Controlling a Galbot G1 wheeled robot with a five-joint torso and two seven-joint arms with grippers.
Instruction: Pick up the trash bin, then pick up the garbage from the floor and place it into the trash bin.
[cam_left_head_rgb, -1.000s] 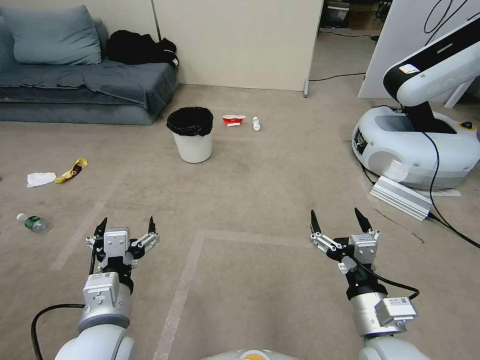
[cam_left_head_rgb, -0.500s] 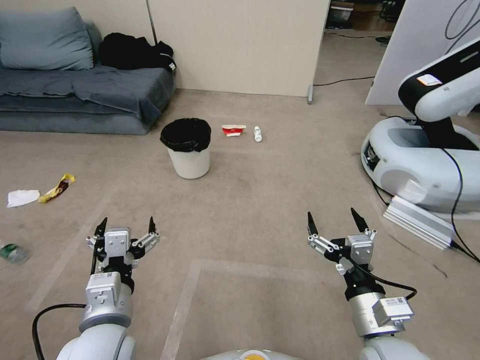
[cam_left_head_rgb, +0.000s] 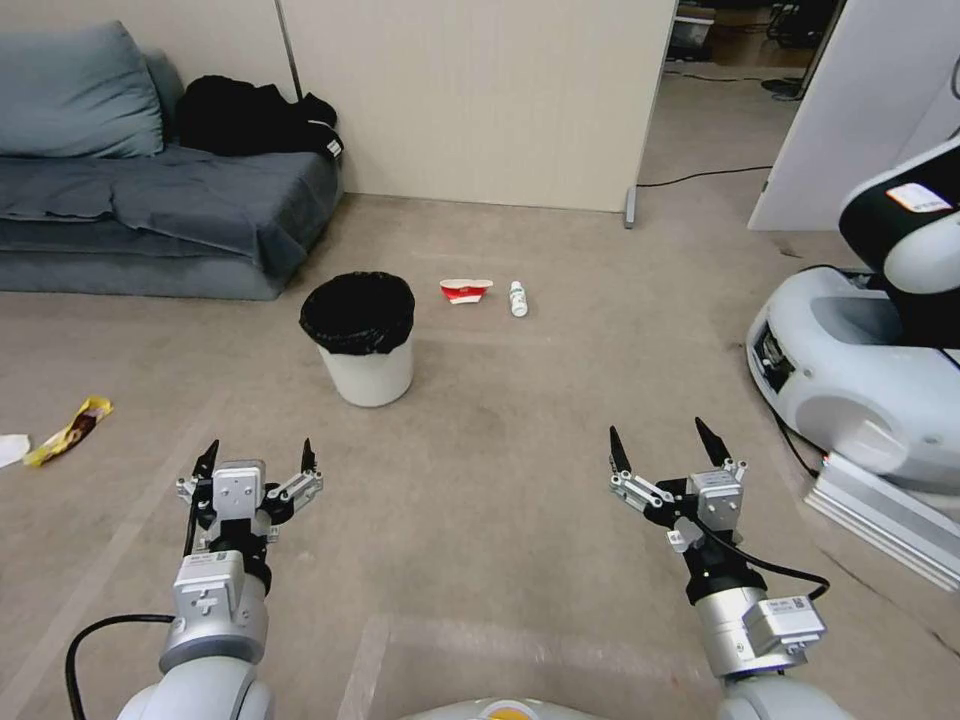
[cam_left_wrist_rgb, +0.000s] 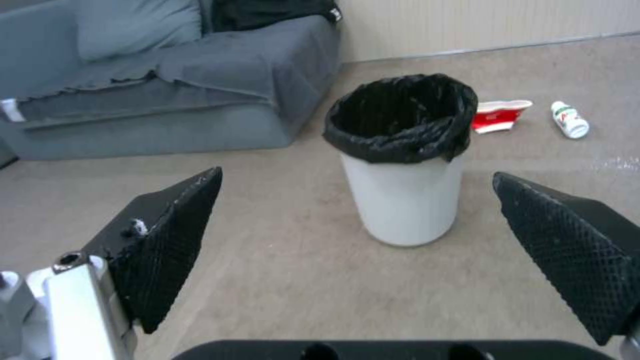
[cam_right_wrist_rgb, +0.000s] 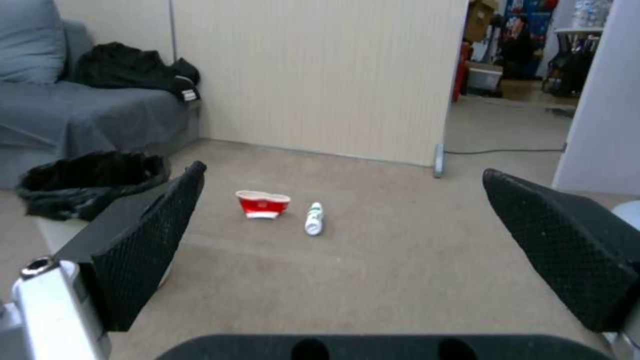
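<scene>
The trash bin (cam_left_head_rgb: 368, 375) is white with a black liner and stands upright on the carpet ahead of my left gripper (cam_left_head_rgb: 258, 446), well apart from it. Its fingers (cam_left_wrist_rgb: 167, 240) are spread open with the trash bin (cam_left_wrist_rgb: 407, 200) framed between them. My right gripper (cam_left_head_rgb: 657, 430) is open too, with nothing in it. Garbage lies beyond the bin: a red-and-white carton (cam_left_head_rgb: 465, 291) (cam_right_wrist_rgb: 263, 204) and a small white bottle (cam_left_head_rgb: 518, 298) (cam_right_wrist_rgb: 314, 219) beside it. A yellow wrapper (cam_left_head_rgb: 68, 431) and a white tissue (cam_left_head_rgb: 10, 449) lie at the far left.
A grey sofa (cam_left_head_rgb: 150, 210) with black clothing (cam_left_head_rgb: 250, 115) stands at the back left. A beige partition (cam_left_head_rgb: 480, 100) closes off the back. Another white robot's base (cam_left_head_rgb: 870, 360) and a metal rail (cam_left_head_rgb: 890, 520) take up the right. Open carpet lies between me and the bin.
The whole picture has slid down and spread outward, so the camera has moved forward; the bin appears nearer. Both arms hold the same open pose. A green-labelled bottle has left the view at the left.
</scene>
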